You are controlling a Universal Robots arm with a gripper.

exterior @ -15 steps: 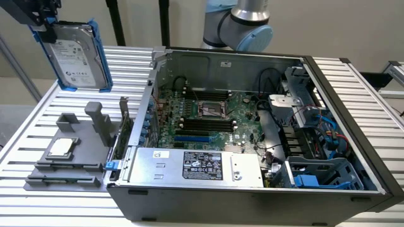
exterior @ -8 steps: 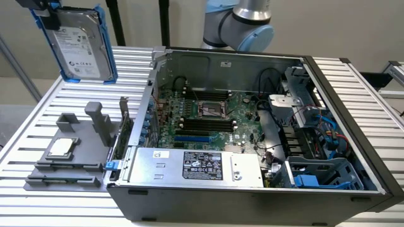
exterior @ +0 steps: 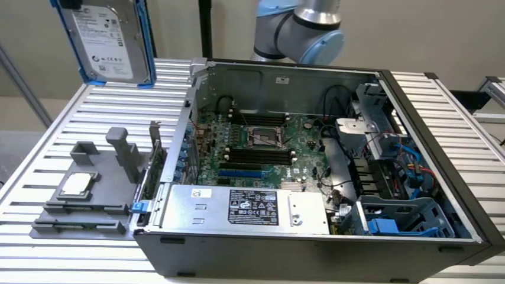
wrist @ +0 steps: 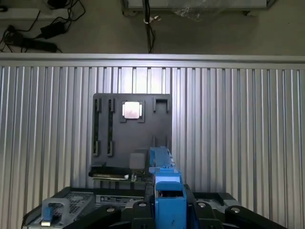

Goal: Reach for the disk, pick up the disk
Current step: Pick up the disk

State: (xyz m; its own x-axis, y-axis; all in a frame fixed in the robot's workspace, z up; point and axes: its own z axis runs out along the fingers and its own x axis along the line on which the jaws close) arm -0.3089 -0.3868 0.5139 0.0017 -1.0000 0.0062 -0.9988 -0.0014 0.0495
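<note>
Disk [exterior: 106, 41], one: flat silver-grey slab, white label, blue plastic bracket, top edge cut off, hanging clear above the slatted metal table's [exterior: 47, 142] far corner at the exterior view's left. Gripper [wrist: 167, 206], one: black, clamped on the bracket, fingertips hidden. Computer case [exterior: 316, 254], one, open.

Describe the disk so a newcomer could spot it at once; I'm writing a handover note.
Find the open computer case on the slatted table. Above the table's far corner at the exterior view's left, the disk hangs in the air. Its bright blue frame and white label set it apart from the small silver chip on the grey tray.
</note>
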